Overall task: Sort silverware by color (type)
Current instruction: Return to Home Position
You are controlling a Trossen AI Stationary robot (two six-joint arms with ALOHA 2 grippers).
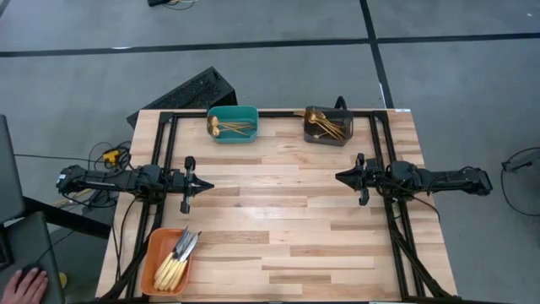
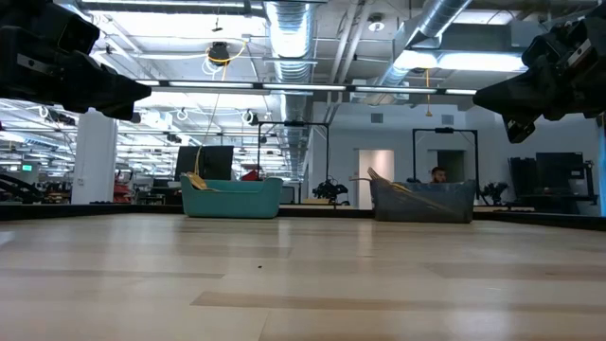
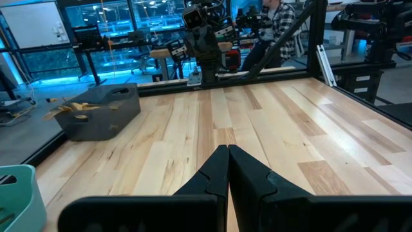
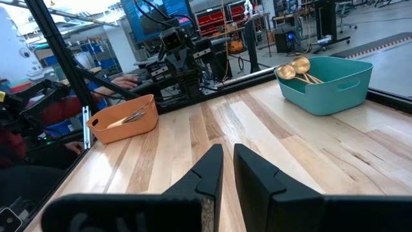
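From above, we are struggling to tell spoons from forks among the silverware [image 1: 325, 127] in the dark grey bin [image 1: 329, 142]; the pieces are showing too small. At table height, the walls of that bin and of the teal bin [image 2: 232, 201] are hiding all but a few gold tips. In the left wrist view the picture's edge is cutting off most of the teal bin, and the high view's corner is cropping a person's hand [image 1: 29, 283].
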